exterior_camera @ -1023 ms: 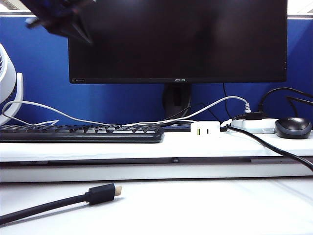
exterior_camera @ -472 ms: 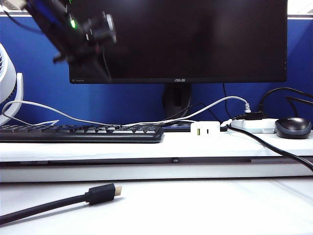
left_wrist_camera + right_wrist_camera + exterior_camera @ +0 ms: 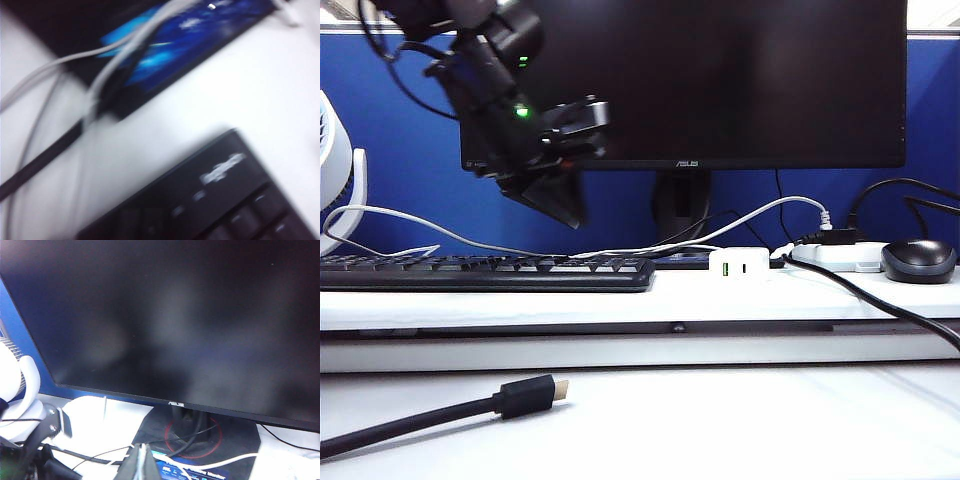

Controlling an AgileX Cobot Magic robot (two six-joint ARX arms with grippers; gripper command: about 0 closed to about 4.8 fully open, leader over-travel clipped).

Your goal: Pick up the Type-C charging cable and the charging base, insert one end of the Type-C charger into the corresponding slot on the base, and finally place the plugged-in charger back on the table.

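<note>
**Charging base and cable lay on the shelf, neither one held**

Nearest on the table (image 3: 740,425) lay one thick black cable (image 3: 420,420) with a gold-tipped plug. On the raised step behind it sat one black keyboard (image 3: 485,272), then the single charging base (image 3: 739,264), upright on the shelf with its ports facing forward. Just right of the base were one power strip (image 3: 845,258) and one mouse (image 3: 918,260).

The thin white Type-C charging cable (image 3: 660,247) trailed along the shelf behind the keyboard toward the base, beside a greyer white cable (image 3: 770,205).

Of the two grippers, the left gripper (image 3: 560,205) hung above the keyboard's right half, pointing down; I could not tell whether it was released or clenched. The right gripper (image 3: 140,465), seen only from its own wrist, was clenched on nothing, facing the one monitor (image 3: 685,80). One white fan (image 3: 338,170) stood far left.
</note>
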